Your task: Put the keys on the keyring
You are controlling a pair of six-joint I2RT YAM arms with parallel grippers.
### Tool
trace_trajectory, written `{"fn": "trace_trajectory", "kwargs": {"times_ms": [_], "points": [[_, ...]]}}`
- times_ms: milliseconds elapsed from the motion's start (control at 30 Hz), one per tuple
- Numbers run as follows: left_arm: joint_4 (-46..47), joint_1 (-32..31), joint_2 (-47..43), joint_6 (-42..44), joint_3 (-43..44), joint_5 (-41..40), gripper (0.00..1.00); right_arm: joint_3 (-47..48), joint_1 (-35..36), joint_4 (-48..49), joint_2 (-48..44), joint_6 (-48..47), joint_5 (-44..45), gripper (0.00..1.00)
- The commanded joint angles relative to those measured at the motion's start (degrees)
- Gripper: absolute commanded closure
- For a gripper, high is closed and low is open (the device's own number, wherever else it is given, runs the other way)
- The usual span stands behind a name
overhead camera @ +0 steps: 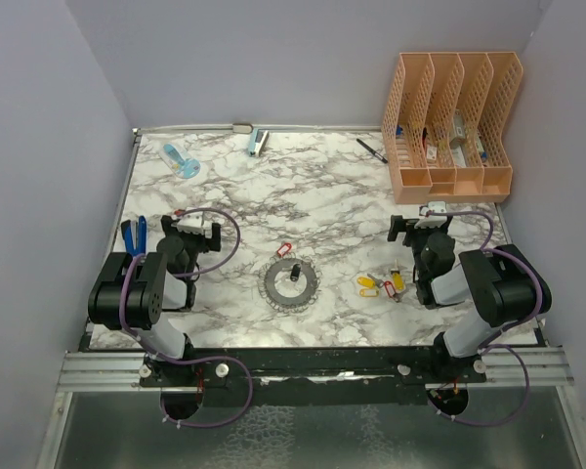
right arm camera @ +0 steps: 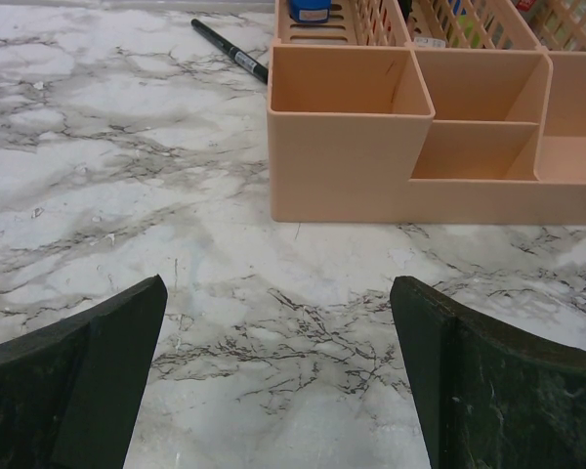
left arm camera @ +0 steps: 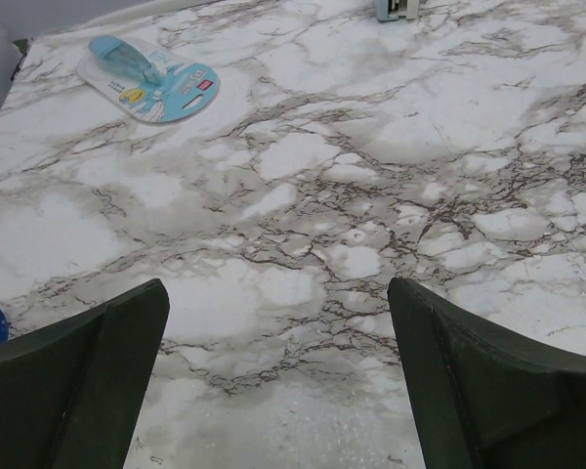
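Left jaws and right jaws are shown spread wide with nothing held, each poised low over bare marble table (overhead camera: 322,200). Neither wrist view takes in the task's things. The right one is filled by a peach desk organiser (right arm camera: 352,147) and a black pen (right arm camera: 230,49).

From above, the keyring (overhead camera: 272,283), a grey toothed hoop, is seen lying flat at mid-table between the two arms. A red-tagged key (overhead camera: 284,250) lies at the hoop's 12 o'clock, and a small dark piece can be made out inside the hollow. The keys (overhead camera: 381,285), yellow tags with some red, are bunched at its 3 o'clock, just at 9 o'clock of the right arm.

Trouble is judged likeliest at the pick-up. Flat keys on smooth marble may be skidded aside rather than gripped, and from so tight a bunch two tags may be pinched at once. The hoop, if left unheld, may be pushed away while a key is threaded.
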Motion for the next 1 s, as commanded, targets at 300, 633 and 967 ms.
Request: {"fn": "trace_trajectory", "kwargs": {"times_ms": [300, 633, 967], "points": [[-6.27, 0.20, -17.11, 2.33, 0.73, 10.01, 0.01, 4.46, -0.06, -8.88, -6.09, -3.56, -5.93, 0.01], [-30.09, -1.60, -16.45, -1.75, 15.70, 38.87, 0.10, 17.89, 6.84, -52.32, -25.32, 0.91, -24.13, 0.24], [-56.16, -11.85, -17.96, 10.38, 24.62, 38.98, 0.17, 23.40, 26.16, -78.18, -26.29, 4.96, -19.66, 0.56]]}}
